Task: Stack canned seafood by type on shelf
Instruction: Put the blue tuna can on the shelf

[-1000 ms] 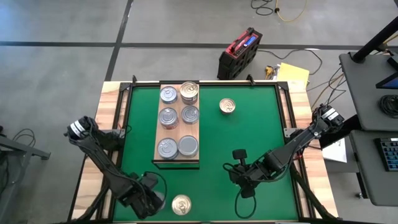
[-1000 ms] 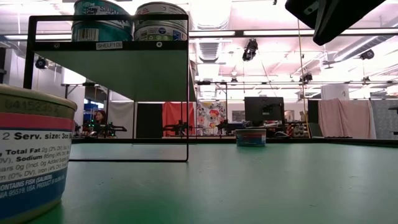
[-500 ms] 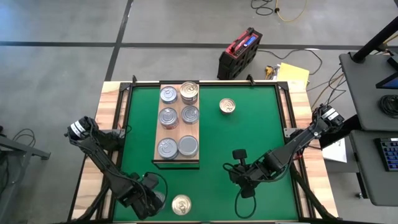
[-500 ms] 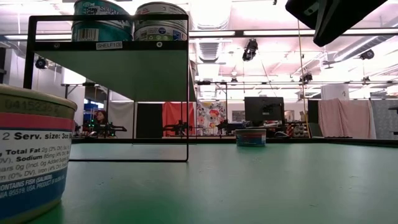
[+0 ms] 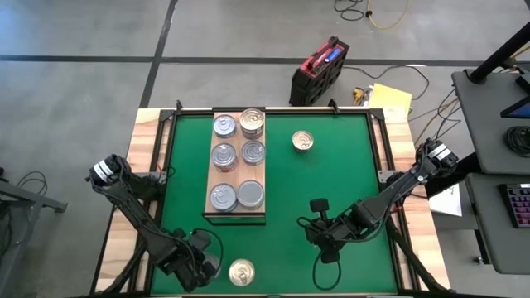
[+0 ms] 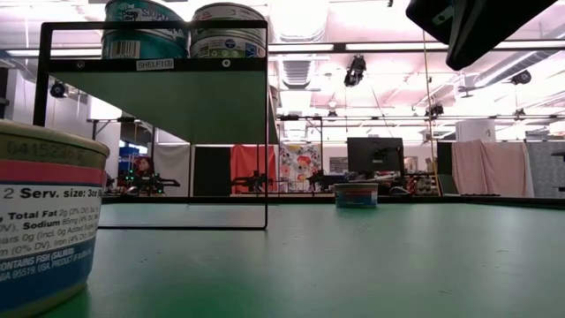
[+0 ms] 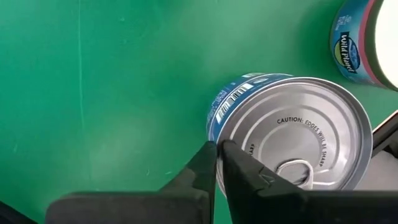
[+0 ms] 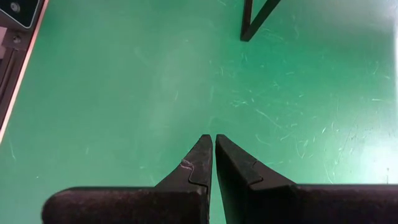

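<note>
Pick step stalled: left end effector (image 7: 216, 163) closed empty against silver-lidded can (image 7: 298, 140) near the shelf (image 5: 234, 211); next needs reopening and straddling; right end effector (image 8: 212, 155) closed, idle.

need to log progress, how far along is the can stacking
Mostly done: six cans sit in pairs on the shelf, at least one pair two-high by the low view. Nothing is gripped: the left hand is shut empty beside a silver-lidded can at the near edge. The right hand is shut, idle over the mat. Left: that can, the gold-lidded can next to it, and the far can.
</note>
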Controlling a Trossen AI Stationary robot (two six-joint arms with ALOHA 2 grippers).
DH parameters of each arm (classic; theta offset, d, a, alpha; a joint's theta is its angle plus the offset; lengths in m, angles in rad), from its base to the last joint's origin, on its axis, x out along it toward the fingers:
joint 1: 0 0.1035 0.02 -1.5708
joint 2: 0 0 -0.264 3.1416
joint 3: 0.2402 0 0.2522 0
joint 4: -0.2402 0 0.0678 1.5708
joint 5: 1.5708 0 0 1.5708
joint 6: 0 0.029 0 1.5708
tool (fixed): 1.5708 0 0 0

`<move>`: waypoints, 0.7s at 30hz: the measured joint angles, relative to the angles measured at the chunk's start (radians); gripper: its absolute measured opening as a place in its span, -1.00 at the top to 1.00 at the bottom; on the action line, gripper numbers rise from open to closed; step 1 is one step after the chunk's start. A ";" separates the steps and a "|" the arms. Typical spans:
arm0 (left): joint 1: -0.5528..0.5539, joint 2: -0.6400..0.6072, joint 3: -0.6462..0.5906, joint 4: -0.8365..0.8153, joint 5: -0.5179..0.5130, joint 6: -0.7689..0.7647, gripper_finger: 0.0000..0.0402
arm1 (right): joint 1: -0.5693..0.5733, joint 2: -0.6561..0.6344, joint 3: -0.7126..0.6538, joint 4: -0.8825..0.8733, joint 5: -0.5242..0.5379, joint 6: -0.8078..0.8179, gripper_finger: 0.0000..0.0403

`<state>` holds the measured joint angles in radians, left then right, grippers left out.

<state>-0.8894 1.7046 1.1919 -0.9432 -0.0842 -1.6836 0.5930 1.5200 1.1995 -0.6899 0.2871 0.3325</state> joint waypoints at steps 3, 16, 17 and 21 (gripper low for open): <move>0.000 0.002 0.007 -0.008 0.001 0.004 0.99 | 0.000 0.000 -0.003 0.000 0.000 0.000 0.94; 0.000 0.006 0.060 -0.113 0.007 0.000 1.00 | 0.000 0.000 -0.016 0.015 0.000 -0.002 0.94; 0.000 0.006 0.067 -0.131 0.007 0.000 1.00 | 0.000 0.000 -0.017 0.015 0.000 -0.002 0.94; 0.000 0.006 0.093 -0.170 0.007 0.004 1.00 | 0.000 0.000 -0.018 0.019 0.000 -0.001 0.94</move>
<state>-0.8894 1.7107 1.2854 -1.1133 -0.0772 -1.6799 0.5930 1.5200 1.1812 -0.6708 0.2874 0.3310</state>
